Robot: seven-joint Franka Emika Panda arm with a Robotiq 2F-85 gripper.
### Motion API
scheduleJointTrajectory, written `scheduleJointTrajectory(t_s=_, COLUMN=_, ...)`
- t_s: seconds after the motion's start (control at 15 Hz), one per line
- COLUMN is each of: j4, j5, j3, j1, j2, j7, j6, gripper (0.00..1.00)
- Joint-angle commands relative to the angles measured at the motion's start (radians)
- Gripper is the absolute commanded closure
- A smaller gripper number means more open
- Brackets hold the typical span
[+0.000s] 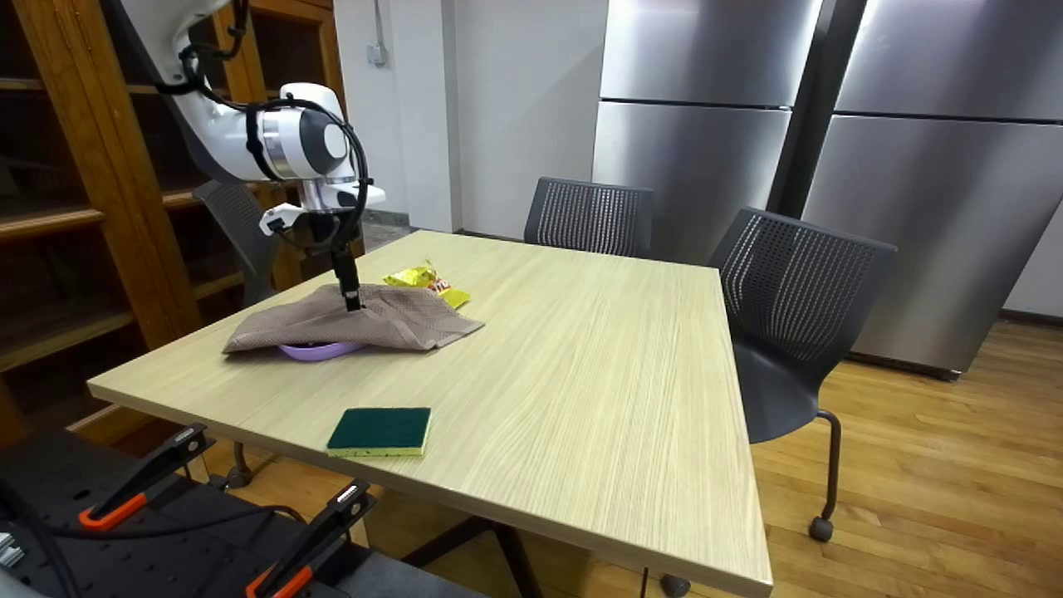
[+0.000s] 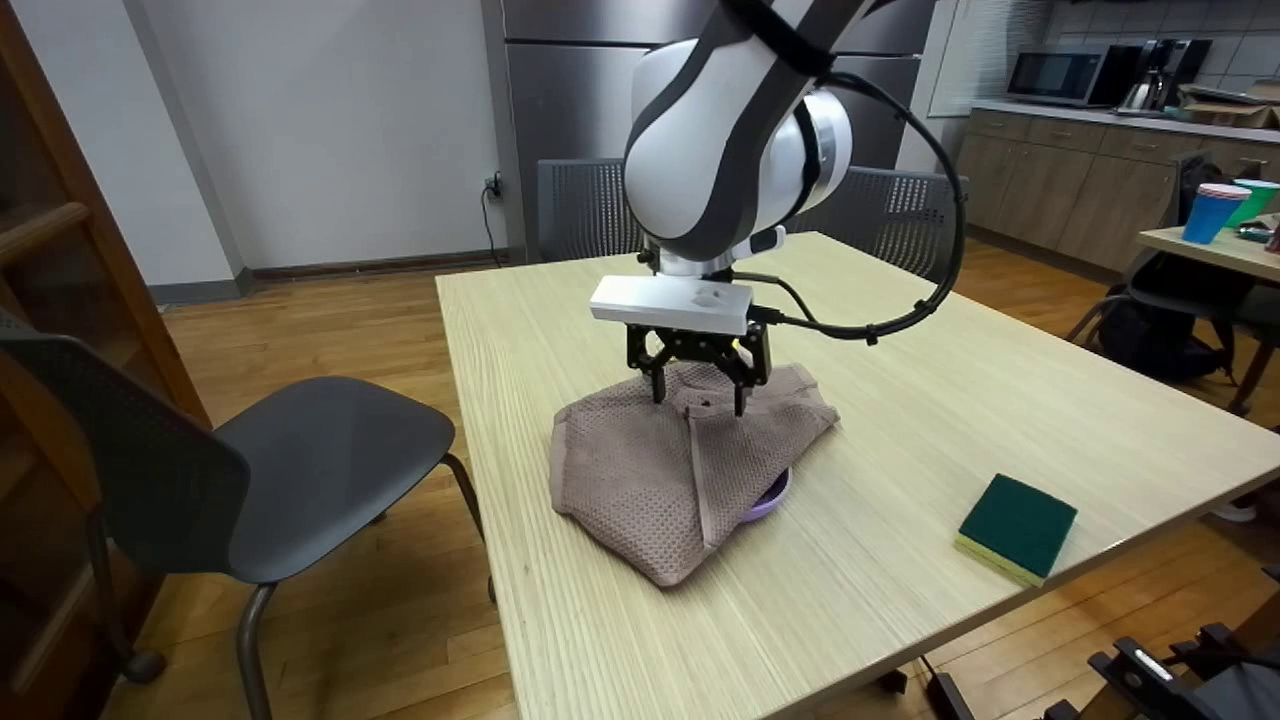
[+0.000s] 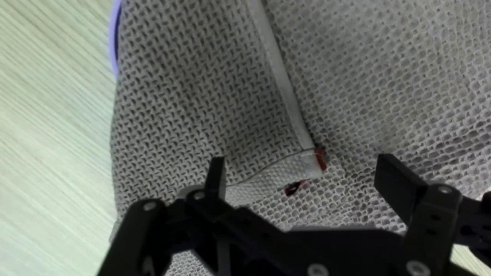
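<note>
While chairs [image 1: 591, 216] stand around the table [image 1: 598, 399] with steel fridges [image 1: 698, 50] behind, a shiny yellow packet [image 1: 428, 282] with red print lies just beside the cloth [image 2: 630, 470] in an exterior view. The sponge [image 1: 380, 430], green over yellow, rests near the table's edge in both exterior views, well apart from the cloth. In an exterior view the arm [image 1: 224, 137] hangs in front of a wooden cabinet [image 1: 116, 166]. Under the cloth sits a lilac dish [image 1: 320, 353]; only a stretch of its rim shows, and the rest is covered.

The cloth lies rumpled on the table and over the dish, directly beneath the gripper [image 2: 699, 402], whose jaws stand wide apart; whether the fingertips [image 3: 395, 184] touch it I cannot tell. Brownish mauve and openly woven, it rises in the middle, its corners splayed out. In the wrist view it looks greyer, and a pale hem [image 3: 282, 76] runs across it to a turned-back end between the fingers, with bits of red [image 3: 320, 159] showing there.
</note>
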Motion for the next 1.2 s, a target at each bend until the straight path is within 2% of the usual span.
scheduleJointTrajectory(t_s=0.0, j4=-0.051, j5=0.001, j3=0.016, j1=-0.016, j2=-0.048, j7=0.017, j6=0.018, gripper=0.26)
scheduleJointTrajectory(t_s=0.27, j4=-0.061, j5=0.0, j3=0.015, j1=-0.015, j2=-0.053, j7=0.018, j6=0.028, gripper=0.6)
scheduleJointTrajectory(t_s=0.6, j4=-0.067, j5=-0.002, j3=0.014, j1=-0.012, j2=-0.054, j7=0.019, j6=0.033, gripper=0.97)
scheduleJointTrajectory(t_s=0.73, j4=-0.069, j5=-0.002, j3=0.014, j1=-0.012, j2=-0.057, j7=0.02, j6=0.035, gripper=1.0)
scheduleJointTrajectory(t_s=1.13, j4=-0.101, j5=-0.002, j3=0.011, j1=-0.009, j2=-0.083, j7=0.029, j6=0.061, gripper=0.99)
